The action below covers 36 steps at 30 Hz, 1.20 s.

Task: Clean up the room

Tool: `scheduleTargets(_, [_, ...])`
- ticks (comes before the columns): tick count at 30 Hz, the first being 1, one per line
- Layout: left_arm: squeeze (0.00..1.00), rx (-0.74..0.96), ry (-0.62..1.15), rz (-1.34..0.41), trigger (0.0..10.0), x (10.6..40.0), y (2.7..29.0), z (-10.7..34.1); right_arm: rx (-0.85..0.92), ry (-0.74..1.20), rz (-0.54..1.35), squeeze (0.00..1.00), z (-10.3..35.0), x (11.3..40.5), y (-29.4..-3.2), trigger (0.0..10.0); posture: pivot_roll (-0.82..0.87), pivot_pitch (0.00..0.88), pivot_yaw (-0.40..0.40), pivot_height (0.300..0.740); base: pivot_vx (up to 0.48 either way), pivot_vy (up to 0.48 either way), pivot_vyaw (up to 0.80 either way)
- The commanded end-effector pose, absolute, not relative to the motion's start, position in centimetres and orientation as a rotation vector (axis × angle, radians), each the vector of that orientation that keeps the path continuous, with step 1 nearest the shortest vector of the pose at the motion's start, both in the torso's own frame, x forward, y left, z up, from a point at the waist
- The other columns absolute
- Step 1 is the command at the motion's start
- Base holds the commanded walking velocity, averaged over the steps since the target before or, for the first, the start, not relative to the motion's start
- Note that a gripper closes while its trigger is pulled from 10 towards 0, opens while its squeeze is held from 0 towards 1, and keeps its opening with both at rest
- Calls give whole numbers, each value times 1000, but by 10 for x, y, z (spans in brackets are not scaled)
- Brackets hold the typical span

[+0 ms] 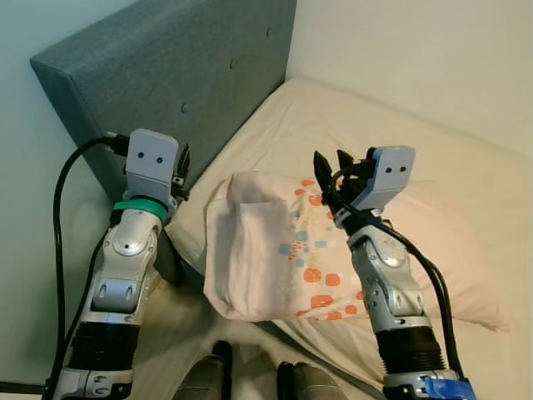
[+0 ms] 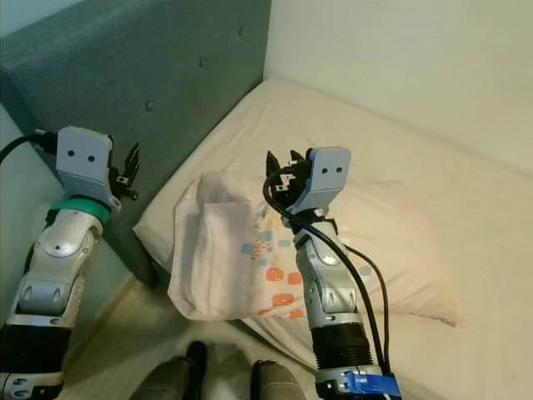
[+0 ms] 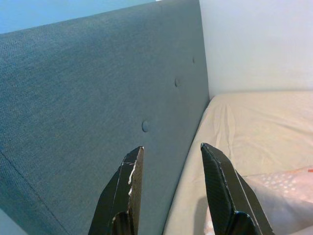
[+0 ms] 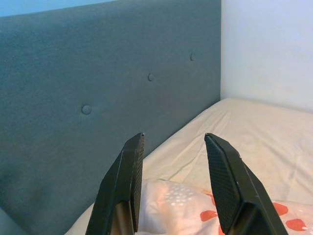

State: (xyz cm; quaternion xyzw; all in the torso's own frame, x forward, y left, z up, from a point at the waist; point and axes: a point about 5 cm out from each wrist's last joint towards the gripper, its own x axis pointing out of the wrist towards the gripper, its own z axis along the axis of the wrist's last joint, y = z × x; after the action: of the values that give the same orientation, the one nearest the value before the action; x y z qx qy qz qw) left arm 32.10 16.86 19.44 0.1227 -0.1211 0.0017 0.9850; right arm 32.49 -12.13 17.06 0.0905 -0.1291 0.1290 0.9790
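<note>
Head views: the cream pillow with orange and blue spots (image 1: 275, 250) lies below and between both grippers, its long axis running across the cream mattress (image 1: 433, 142); the right gripper (image 1: 331, 171) is nearer.

Wrist views: left gripper (image 3: 171, 152) and right gripper gape apart, empty, facing the grey-blue upholstered headboard (image 4: 98, 73).

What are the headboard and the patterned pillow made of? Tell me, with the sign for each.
Headboard: looks like teal-grey woven upholstery fabric, matte; a fine weave and tufted buttons show in the left wrist view.

Patterned pillow: seems soft cloth, likely cotton, matte; it creases and sags, printed with orange and blue shapes. Its filling cannot be seen.
</note>
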Motion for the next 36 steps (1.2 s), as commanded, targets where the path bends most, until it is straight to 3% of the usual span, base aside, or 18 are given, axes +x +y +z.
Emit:
scheduleTargets(1, [0,252,-236,-3,10000,321,167,193,178,-251,239,0,166,323,-127,10000,-13,117,15,740,292,-375,0])
scheduleTargets(5, [0,261,-231,2,10000,321,168,192,181,-250,236,0,166,323,-127,10000,-12,117,15,740,294,-362,0])
scheduleTargets(31, [0,252,-209,6,10000,321,170,189,183,-252,249,0,167,323,-125,10000,-13,114,12,740,0,0,0])
scheduleTargets(36, [0,209,-39,-128,10000,321,159,166,190,-216,249,0,160,321,-124,10000,-11,135,24,740,0,0,0])
